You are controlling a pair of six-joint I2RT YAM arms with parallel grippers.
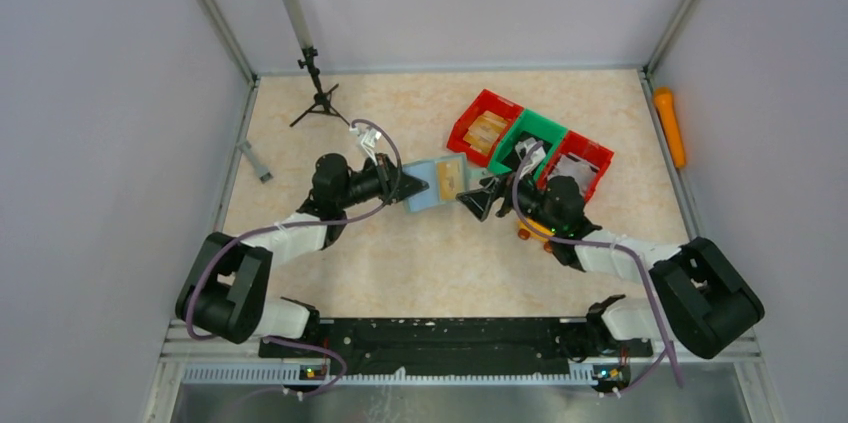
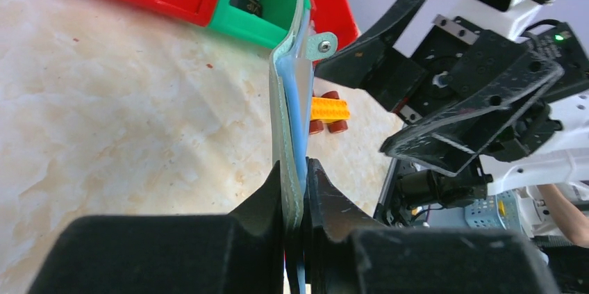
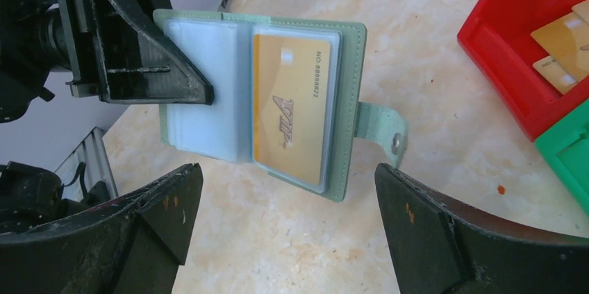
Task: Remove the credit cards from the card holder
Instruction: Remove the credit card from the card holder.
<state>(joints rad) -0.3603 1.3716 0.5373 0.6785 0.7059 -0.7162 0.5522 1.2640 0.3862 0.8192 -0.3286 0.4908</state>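
So the card holder (image 3: 208, 92) is sitting mid-table, hanging open like a book between the two arms. The left gripper (image 2: 295, 183) is clenching down on its left edge, and the open face is pointing at the right gripper (image 1: 478, 201). It's showing a grey-green cover and cloudy clear sleeves, with a gold card (image 3: 292, 110) tucked in the right-hand sleeve. The little tab (image 3: 382, 131) with its snap is sticking out the far side. The right gripper's jaws are spread wide and holding nothing, both fingers to the right of the holder but not touching it. Just beyond the tab a red bin (image 3: 514, 44) is sitting close with a few loose gold cards (image 3: 566, 40) lying in it. A green bin (image 1: 530, 143) and a second red bin (image 1: 585, 158) are lining up next to it. A yellow toy car (image 2: 328, 110) is parking on the table to the right of the holder, under the right arm. Farther out, a small black tripod (image 1: 318, 93) is standing near the back left corner, a small grey piece (image 1: 255, 161) is lying by the left wall, and an orange thing (image 1: 668, 128) is lying along the right edge. Open tabletop is showing in front of the holder, toward the arm bases.
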